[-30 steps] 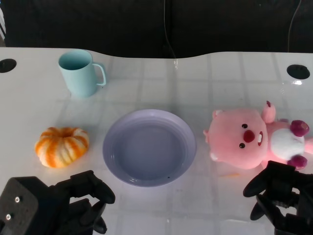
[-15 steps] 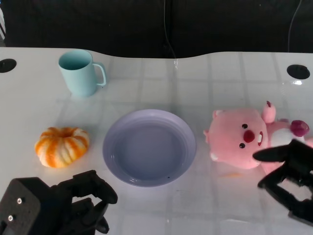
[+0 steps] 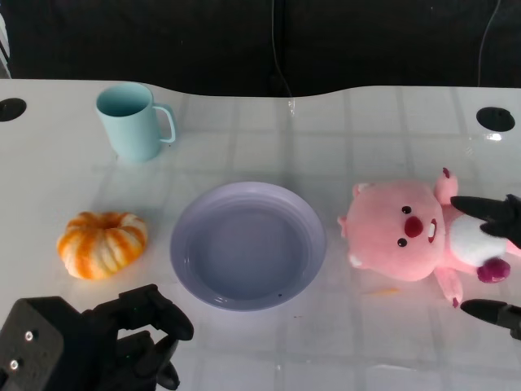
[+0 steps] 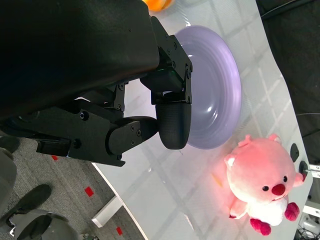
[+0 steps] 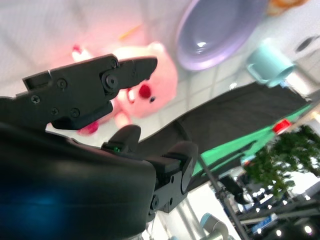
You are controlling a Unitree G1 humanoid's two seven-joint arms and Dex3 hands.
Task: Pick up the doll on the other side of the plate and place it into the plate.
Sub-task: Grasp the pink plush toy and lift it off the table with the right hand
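The pink plush doll (image 3: 404,235) lies on the white table to the right of the lavender plate (image 3: 189,259), head toward the plate, white belly up. My right hand (image 3: 491,218) comes in at the right edge with its fingers spread. One part is over the doll's belly and another (image 3: 492,310) is nearer the table's front edge; it holds nothing. The right wrist view shows its fingers (image 5: 90,87) apart above the doll (image 5: 152,80). My left hand (image 3: 122,338) rests at the lower left with fingers curled in on nothing, also seen as the left hand (image 4: 130,115) near the plate (image 4: 220,80).
A teal mug (image 3: 130,120) stands at the back left. An orange-and-white pumpkin-shaped toy (image 3: 102,243) lies left of the plate. Round black holes (image 3: 496,119) sit in the table's far corners. A black backdrop lies beyond the far edge.
My right hand has risen from below the doll and moved out toward the right edge, fingers spreading over the doll's body. The left hand, plate and doll stay put.
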